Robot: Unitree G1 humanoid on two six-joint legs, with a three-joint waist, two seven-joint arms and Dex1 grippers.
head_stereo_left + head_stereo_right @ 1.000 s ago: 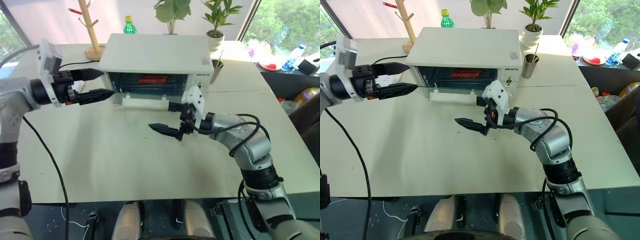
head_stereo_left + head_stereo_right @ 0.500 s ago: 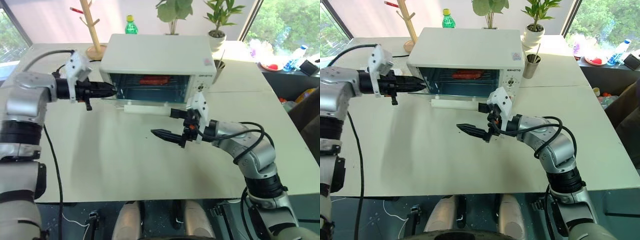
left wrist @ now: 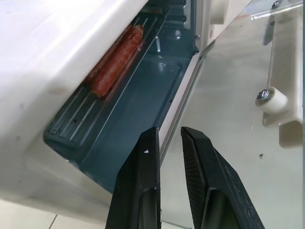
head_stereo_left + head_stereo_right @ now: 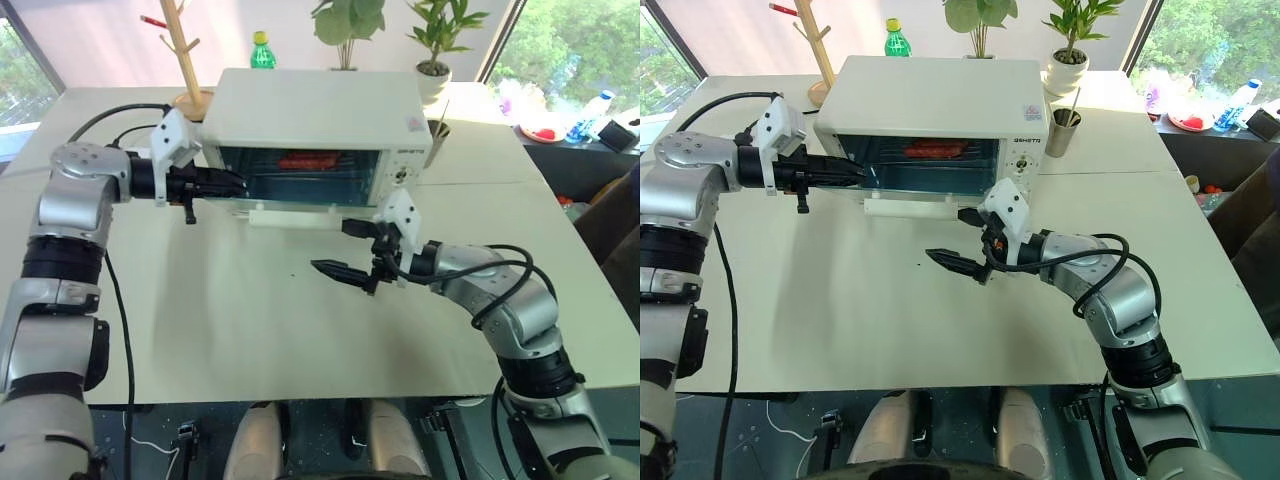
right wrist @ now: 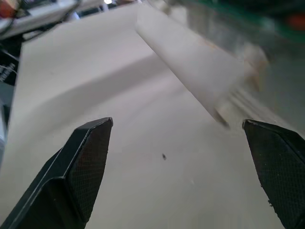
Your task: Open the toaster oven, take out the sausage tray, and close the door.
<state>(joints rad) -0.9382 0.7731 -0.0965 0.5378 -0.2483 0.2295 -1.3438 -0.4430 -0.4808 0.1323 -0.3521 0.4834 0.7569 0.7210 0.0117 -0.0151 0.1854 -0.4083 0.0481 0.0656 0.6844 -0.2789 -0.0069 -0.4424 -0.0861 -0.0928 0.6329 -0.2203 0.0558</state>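
The white toaster oven (image 4: 315, 105) stands at the back of the table. Its glass door (image 3: 238, 143) is partway open, tilted towards me, with the white bar handle (image 4: 293, 218) at its front. Inside, the sausage tray (image 3: 86, 119) holds reddish sausages (image 4: 307, 159) on its ribbed base. My left gripper (image 4: 238, 182) is at the left end of the oven's mouth, its fingers (image 3: 143, 191) drawn close with a thin gap. The white lower edge of the opening runs up to that gap; I cannot tell whether it is pinched. My right gripper (image 4: 333, 247) hangs wide open over the table, just before the handle.
A wooden peg stand (image 4: 185, 50) and a green bottle (image 4: 261, 50) are behind the oven on the left. Potted plants (image 4: 432, 45) and a cup with a stick (image 4: 435, 135) are on its right. Bare tabletop (image 4: 220, 310) spreads in front of the door.
My left gripper went from wide open to shut and moved in to the left end of the oven's mouth. The right gripper shifted slightly right and stayed open.
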